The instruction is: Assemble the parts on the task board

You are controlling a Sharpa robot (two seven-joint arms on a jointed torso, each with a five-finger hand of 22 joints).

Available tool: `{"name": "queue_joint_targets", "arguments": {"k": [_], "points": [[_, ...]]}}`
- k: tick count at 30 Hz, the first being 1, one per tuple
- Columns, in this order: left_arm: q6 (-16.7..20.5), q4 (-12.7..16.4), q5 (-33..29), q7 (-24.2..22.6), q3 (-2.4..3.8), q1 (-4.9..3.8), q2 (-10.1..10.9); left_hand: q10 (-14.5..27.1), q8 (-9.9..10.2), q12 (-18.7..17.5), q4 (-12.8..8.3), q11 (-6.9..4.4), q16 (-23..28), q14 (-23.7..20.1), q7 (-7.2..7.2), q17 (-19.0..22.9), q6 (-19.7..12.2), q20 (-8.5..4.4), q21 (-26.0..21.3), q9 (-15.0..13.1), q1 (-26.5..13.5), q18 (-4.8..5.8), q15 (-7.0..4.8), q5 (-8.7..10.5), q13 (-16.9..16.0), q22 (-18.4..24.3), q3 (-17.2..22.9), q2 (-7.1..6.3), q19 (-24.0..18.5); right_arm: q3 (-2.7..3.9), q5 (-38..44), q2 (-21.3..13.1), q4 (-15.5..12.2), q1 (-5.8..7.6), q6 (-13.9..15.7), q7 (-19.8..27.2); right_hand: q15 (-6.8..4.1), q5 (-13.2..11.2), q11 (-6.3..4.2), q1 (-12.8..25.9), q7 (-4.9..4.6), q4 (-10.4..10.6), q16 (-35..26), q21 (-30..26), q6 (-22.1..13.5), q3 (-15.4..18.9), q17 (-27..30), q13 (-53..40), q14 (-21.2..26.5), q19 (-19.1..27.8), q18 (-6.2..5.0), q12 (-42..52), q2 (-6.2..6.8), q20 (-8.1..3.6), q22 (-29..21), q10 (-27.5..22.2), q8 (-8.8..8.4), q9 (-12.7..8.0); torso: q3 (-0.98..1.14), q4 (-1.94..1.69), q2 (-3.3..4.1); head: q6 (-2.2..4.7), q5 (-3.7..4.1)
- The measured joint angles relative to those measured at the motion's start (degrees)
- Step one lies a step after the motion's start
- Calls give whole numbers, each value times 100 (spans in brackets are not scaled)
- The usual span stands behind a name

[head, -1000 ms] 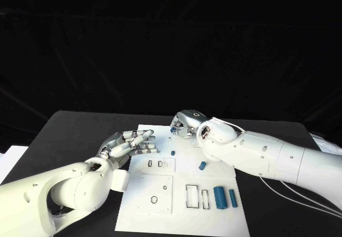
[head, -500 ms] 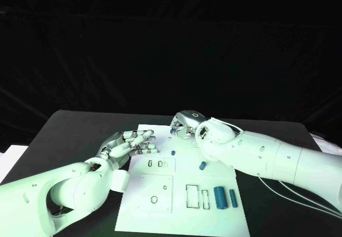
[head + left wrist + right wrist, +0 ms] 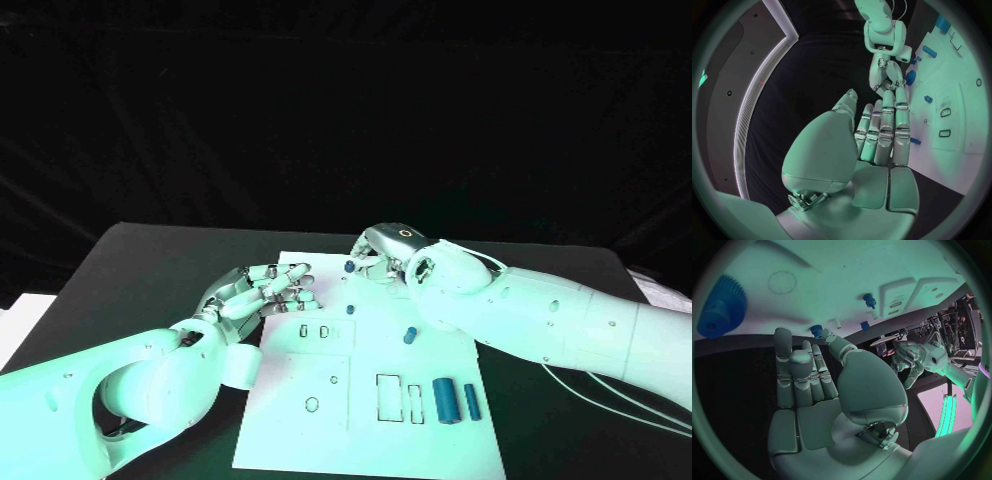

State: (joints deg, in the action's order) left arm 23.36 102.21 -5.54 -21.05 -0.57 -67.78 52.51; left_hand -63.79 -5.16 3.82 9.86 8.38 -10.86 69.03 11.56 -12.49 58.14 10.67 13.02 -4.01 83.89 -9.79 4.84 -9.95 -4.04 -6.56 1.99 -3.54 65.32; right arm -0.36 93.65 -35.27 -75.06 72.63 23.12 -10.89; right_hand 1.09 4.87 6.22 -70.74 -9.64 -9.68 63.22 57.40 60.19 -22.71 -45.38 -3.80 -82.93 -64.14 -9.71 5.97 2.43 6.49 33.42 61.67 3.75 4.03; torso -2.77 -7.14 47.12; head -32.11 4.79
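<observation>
The right hand opens beside a small blue part at the task board's far edge, while the left hand waits empty, fingers loosely spread, beside the board.

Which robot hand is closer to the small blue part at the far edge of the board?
The right robot hand. Its fingertips are right beside the blue part at the board's far edge. The left robot hand hovers nearer the robot, over the board's left edge.

A black table stands before a black curtain backdrop, under greenish light.
</observation>
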Motion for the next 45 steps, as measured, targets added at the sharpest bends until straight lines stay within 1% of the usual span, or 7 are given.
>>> {"name": "queue_joint_targets", "arguments": {"k": [3, 9, 11, 14, 16, 21, 45], "points": [[-5, -6, 0, 0, 0, 0, 10, 0, 0, 0, 0, 0, 0, 0, 0, 0, 0, 0, 0, 0, 0, 0, 0, 0, 0, 0, 0, 0, 0, 31, -71, -385, -369, 0, 28, -33, -30, 31, -42, 25, 10, 82, 223, 234, 28, 23, -319, -18, -93, -203, -1, 94, 25, -20, 345, 245, 0, 0, 1, 5, -3, 29, 4], [-15, -15, 0, 0, -1, 0, 34, 0, 0, 0, 0, 0, 0, 0, 0, 0, 0, 0, 0, 0, 0, 0, 0, 0, 0, 0, 0, 0, 0, 68, -546, -1021, -897, 13, -4, -110, -180, 364, -151, 193, 106, 284, 939, 861, 18, 231, -1364, -250, -107, -703, 90, 536, 335, -114, 1282, 1030, 0, -10, 6, 59, -18, 52, 7], [-20, -21, -1, -1, -1, 0, 34, 0, 0, 0, 0, 0, 0, 0, 0, 0, 0, 0, 0, 0, 0, 0, 0, 0, 0, 0, 0, 0, 0, 74, -758, -1160, -964, 22, -51, -142, -252, 523, -296, 214, 165, 329, 1187, 1094, -204, 426, -1718, -485, -106, -871, 182, 833, 475, -181, 1618, 1462, 0, -23, 11, 82, -25, 58, 7], [-27, -29, -1, -3, -1, 0, 33, 0, 0, 0, 0, 0, 0, 0, 0, 1, 0, 0, 0, 0, 0, 1, 0, 0, 0, 0, 0, 0, 0, 79, -1064, -1296, -969, 32, -185, -203, -256, 660, -360, 185, 190, 446, 1489, 1388, -411, 754, -2161, -1032, -110, -1054, 266, 1417, 553, -239, 2054, 1622, 0, -23, 15, 108, -37, 64, 6], [-32, -34, -1, -4, -1, 0, 30, 0, 0, 0, 0, 0, 0, 0, 0, 1, 0, 0, 0, 0, 0, 0, 0, 0, 0, 1, 0, 0, 0, 80, -1211, -1331, -923, 33, -291, -244, -256, 701, -390, 66, 176, 592, 1707, 1581, -592, 1038, -2476, -1794, -110, -1142, 268, 2123, 504, -224, 2333, 1369, 25, -6, 19, 122, -45, 65, 18], [-45, -54, -1, -4, -1, -1, 25, 0, 0, 0, -15, 0, 0, 0, 0, -9, 0, 0, 0, -1, 0, 1, 0, 0, 0, 1, 16, 0, 0, 80, -1456, -1336, -720, 34, -539, -354, -256, 701, -298, -139, 115, 891, 1929, 1785, -689, 1411, -2847, -3710, -110, -1170, 309, 3836, 329, -197, 2637, 942, 25, 6, 22, 135, -55, 58, 38], [-89, -85, -1, 1, -1, 0, 14, 0, -1, 0, -15, 0, 0, 0, 0, -12, 0, 0, 0, -1, 0, 0, 0, 0, -1, 1, 16, 0, 0, 78, -1529, -1002, -292, 19, -821, -582, -255, 724, -288, -344, 107, 1041, 2177, 2007, -653, 1561, -2956, -5621, -110, -1264, 356, 5528, 169, -144, 2974, 1327, 26, 10, 8, 114, -48, 36, 68]]}}
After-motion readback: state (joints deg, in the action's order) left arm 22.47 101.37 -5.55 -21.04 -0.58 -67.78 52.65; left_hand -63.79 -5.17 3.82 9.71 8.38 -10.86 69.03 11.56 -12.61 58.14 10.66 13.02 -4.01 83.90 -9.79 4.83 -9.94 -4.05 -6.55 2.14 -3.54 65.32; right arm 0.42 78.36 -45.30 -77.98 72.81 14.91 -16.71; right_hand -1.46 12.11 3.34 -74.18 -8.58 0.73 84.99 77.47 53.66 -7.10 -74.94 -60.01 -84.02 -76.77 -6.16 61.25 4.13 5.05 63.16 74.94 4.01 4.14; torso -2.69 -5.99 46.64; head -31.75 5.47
